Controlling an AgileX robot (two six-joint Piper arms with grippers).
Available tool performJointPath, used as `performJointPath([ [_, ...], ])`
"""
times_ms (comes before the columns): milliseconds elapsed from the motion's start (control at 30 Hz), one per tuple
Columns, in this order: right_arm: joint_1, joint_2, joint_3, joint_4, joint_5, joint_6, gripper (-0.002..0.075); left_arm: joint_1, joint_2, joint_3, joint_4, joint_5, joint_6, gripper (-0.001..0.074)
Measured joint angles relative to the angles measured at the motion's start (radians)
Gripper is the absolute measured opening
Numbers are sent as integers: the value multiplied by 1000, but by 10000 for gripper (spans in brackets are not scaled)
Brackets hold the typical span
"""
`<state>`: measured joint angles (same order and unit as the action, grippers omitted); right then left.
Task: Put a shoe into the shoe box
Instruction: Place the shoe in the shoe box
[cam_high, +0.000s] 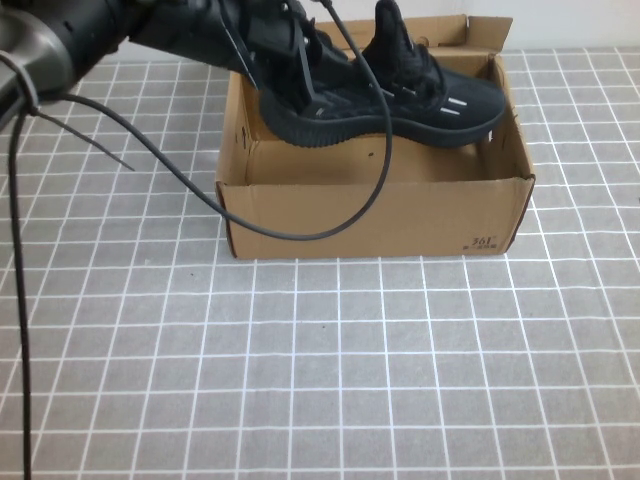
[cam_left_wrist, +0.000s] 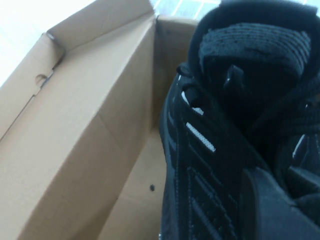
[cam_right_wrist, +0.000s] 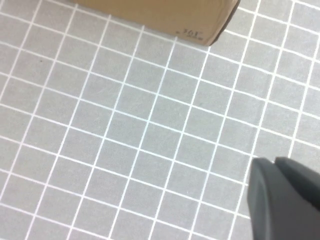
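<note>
The black knit shoe (cam_high: 420, 95) with white dash marks hangs inside the open top of the brown cardboard shoe box (cam_high: 380, 215), heel end to the left, sole above the box floor. My left gripper (cam_high: 298, 62) is shut on the shoe's heel end, over the box's left part. In the left wrist view the shoe (cam_left_wrist: 225, 145) fills the right side, one finger (cam_left_wrist: 265, 205) presses on it, and the box's inner wall (cam_left_wrist: 90, 125) runs beside it. My right gripper (cam_right_wrist: 274, 162) is shut and empty above the table, out from the box's front corner (cam_right_wrist: 200, 25).
The box stands on a grey grid-patterned tabletop (cam_high: 320, 370). A black cable (cam_high: 372, 190) from the left arm loops down across the box's front wall. The box's upright rear flap (cam_high: 480, 30) rises behind the shoe.
</note>
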<state>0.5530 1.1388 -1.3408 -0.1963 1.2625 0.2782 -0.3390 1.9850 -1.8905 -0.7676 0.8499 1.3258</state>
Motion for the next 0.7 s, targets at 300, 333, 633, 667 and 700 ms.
performJointPath([
  [300, 0, -23, 0, -38, 0, 22, -16, 32, 85, -17, -53, -63, 126, 53],
  [333, 0, -26, 0, -40, 0, 24, -16, 32, 93, -17, -65, -66, 143, 53],
  [633, 0, -26, 0, -44, 0, 24, -16, 44, 148, -17, -191, -96, 290, 53],
  [667, 0, -26, 0, -44, 0, 24, -16, 48, 154, -17, -204, -94, 302, 52],
  [700, 0, -26, 0, -44, 0, 26, -16, 50, 159, -17, -216, -94, 311, 51],
])
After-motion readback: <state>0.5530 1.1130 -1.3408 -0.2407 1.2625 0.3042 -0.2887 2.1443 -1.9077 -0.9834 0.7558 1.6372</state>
